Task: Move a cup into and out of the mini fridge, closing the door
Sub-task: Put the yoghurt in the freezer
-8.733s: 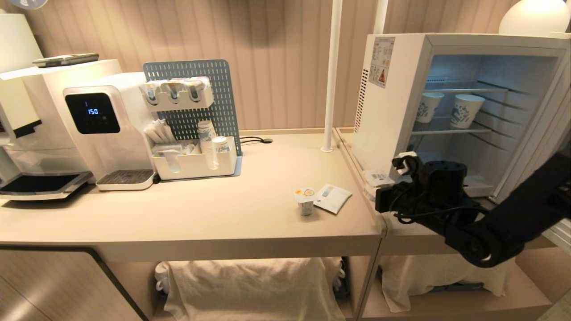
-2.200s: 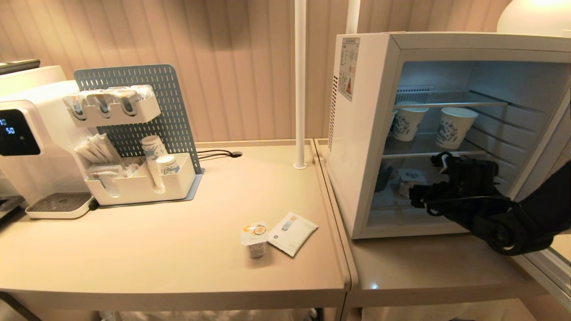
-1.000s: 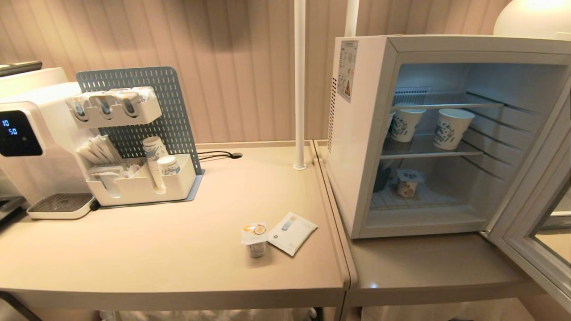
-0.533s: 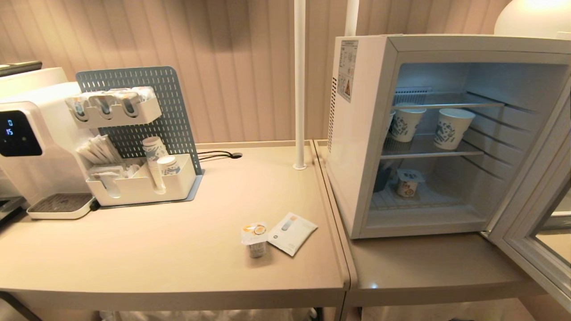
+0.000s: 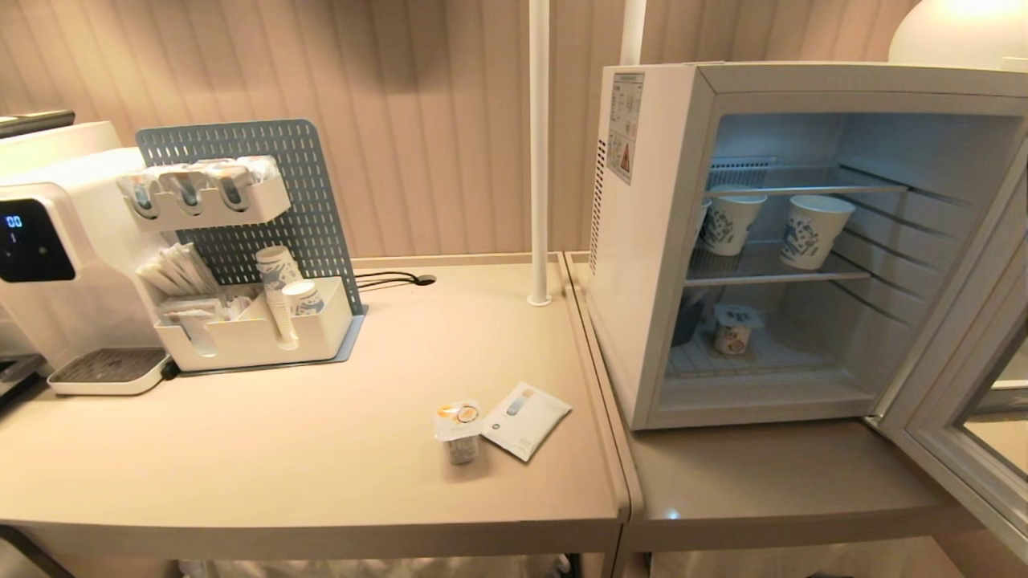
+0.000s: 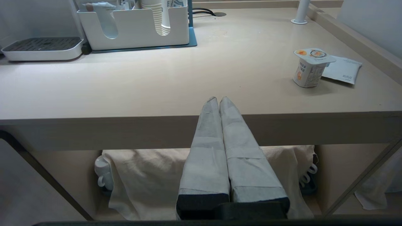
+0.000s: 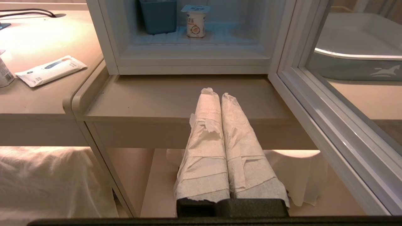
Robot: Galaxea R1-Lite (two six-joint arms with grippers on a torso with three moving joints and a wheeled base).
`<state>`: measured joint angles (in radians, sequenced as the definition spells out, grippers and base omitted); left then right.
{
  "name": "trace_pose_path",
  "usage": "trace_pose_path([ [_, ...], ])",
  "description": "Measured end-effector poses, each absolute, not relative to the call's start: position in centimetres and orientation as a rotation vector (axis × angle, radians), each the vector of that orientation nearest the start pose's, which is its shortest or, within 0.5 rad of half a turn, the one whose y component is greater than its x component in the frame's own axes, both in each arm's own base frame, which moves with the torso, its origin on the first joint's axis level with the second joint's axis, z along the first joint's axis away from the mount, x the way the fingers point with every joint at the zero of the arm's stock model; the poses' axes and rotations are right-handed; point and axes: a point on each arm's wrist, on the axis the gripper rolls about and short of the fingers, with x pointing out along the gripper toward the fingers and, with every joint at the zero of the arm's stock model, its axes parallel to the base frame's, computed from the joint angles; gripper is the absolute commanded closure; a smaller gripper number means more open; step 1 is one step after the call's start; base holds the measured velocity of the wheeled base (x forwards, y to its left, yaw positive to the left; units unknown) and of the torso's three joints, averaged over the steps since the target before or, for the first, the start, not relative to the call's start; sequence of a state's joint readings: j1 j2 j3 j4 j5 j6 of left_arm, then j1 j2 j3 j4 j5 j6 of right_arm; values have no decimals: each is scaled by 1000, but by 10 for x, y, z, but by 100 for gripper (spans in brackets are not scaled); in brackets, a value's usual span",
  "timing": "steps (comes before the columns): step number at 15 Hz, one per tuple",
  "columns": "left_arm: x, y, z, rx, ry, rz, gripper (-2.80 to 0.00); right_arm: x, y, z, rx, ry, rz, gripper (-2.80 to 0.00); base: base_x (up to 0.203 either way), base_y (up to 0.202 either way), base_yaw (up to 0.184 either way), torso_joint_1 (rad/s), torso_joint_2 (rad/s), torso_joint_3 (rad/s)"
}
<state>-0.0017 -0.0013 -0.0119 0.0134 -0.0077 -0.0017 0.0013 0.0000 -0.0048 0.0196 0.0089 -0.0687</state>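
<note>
Standing open: mini fridge point(image 5: 642, 265), door point(image 5: 956, 401) swung right; 1 sealed cup point(image 5: 732, 327) (probably yogurt) on its floor. Left gripper point(image 6: 219, 99) and right gripper point(image 7: 214, 93) clenched, empty, above counter edge.

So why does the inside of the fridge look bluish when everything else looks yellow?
Head view: the open mini fridge looks cool blue-white inside, while a lamp at top right washes the wall warm. Right wrist view: the counter glows orange at one side. Left wrist view: flatter, paler light.
</note>
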Motion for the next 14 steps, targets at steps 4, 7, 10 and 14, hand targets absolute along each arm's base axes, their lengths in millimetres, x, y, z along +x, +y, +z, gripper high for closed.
trace_pose_path([
  [4,-24,0,77,-1,0,-10,0,-23,0,75,-67,14,11,0,2,88,-5,2,1,0],
  [7,-24,0,77,-1,1,-10,0,-23,0,74,-66,14,10,0,0,194,2,2,1,4],
  [10,-24,0,77,-1,0,-9,0,-23,0,74,-67,13,10,0,0,193,0,2,-1,1],
  [14,-24,0,77,0,1,-10,0,-23,0,74,-66,13,11,0,0,192,-1,1,2,3],
])
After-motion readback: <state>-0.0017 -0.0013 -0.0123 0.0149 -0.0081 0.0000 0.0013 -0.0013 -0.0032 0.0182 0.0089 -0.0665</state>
